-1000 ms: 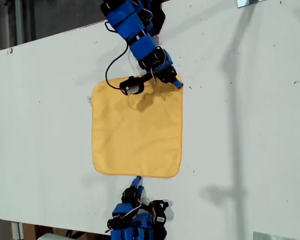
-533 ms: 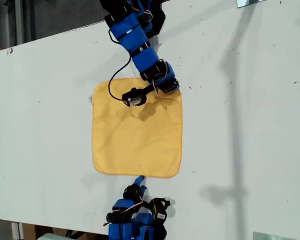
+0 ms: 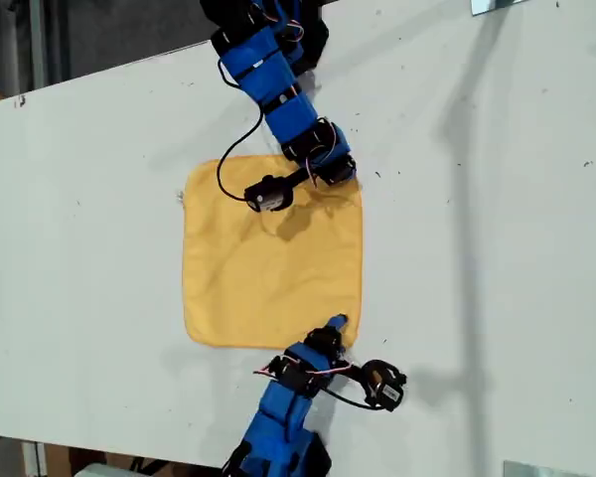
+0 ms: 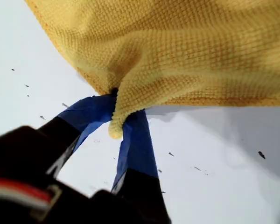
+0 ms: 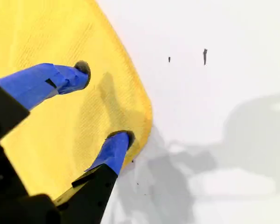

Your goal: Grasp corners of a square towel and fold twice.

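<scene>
Towel (image 3: 268, 258) corner newly under my second pincer (image 3: 335, 324), arm swung over.

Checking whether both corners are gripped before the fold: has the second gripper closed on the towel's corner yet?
No. In the second wrist view my second gripper stands open, fingertips spread over the towel near its corner.

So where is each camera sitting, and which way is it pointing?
Exterior view: high above the table, looking down on the towel; both blue arms show.
First wrist view: on my first gripper, looking along its fingers, shut on a lifted corner.
Second wrist view: on my second gripper, looking past its open fingers at another corner.
Shared: all show towel and table; the exterior view shows both grippers at the towel's corners on its right.
</scene>
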You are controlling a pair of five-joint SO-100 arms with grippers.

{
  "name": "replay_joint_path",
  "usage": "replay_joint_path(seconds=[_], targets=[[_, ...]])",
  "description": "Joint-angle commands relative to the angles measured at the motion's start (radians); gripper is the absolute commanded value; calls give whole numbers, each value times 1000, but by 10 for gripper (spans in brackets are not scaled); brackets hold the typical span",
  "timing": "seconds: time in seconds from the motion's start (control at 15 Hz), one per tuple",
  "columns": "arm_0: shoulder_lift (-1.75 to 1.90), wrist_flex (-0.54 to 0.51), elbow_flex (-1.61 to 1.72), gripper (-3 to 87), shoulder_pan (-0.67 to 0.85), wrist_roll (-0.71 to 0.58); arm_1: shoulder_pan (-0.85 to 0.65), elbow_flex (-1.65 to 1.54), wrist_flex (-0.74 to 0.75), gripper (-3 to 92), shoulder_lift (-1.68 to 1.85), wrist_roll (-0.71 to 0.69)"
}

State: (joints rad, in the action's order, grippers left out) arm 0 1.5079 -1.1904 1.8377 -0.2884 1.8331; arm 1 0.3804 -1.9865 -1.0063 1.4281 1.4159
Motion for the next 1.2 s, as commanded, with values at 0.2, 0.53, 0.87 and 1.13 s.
replay_joint_path(seconds=[0.2, 0.53, 0.87, 1.13], targets=[[-34, -58, -17, 254, -58, 183, 28, 5, 28, -1, -18, -2], [-221, 215, 40, 190, -31, 135, 38, 8, 32, -1, -14, 5], [-282, -41, -252, -1, -46, 75, 38, 109, -84, -1, 31, 0], [-239, -416, -603, -1, 3, -57, -44, 310, -379, -1, 250, -54]])
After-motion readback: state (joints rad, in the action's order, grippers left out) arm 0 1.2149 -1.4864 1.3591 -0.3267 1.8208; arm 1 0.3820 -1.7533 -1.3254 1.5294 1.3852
